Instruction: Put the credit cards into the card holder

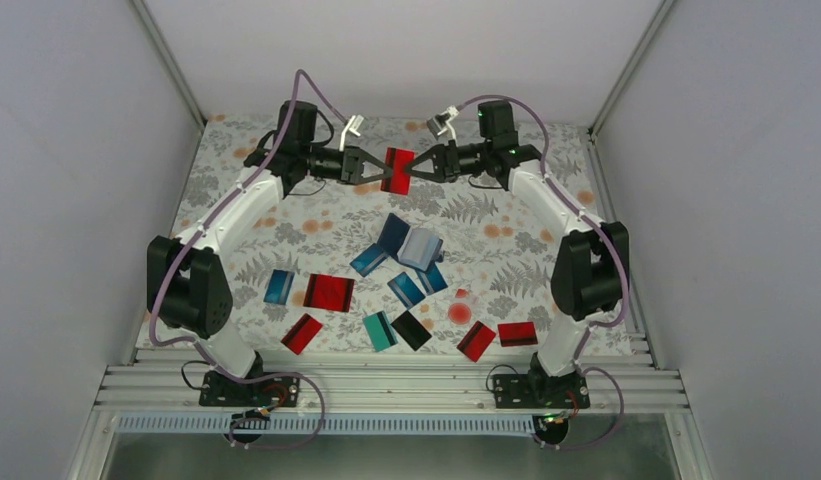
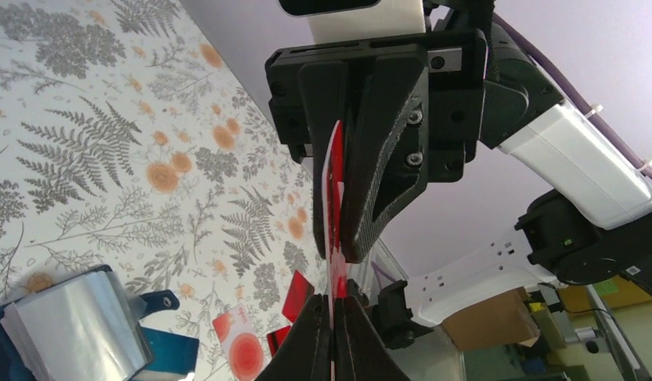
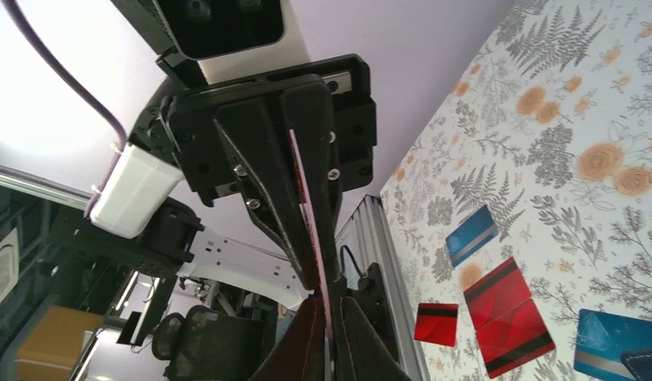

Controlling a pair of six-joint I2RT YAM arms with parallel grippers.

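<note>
Mid-air handover: left gripper and right gripper both clamp one red card. Next, likely one releases and the other carries it to the card holder.

The left end effector and right end effector clamp opposite edges of one red card.

The table is patterned with grey ferns and orange flowers. A small clear piece with a red round dot is laid flat on it. Metal rails are seen along the near edge, and white walls at the sides.
</note>
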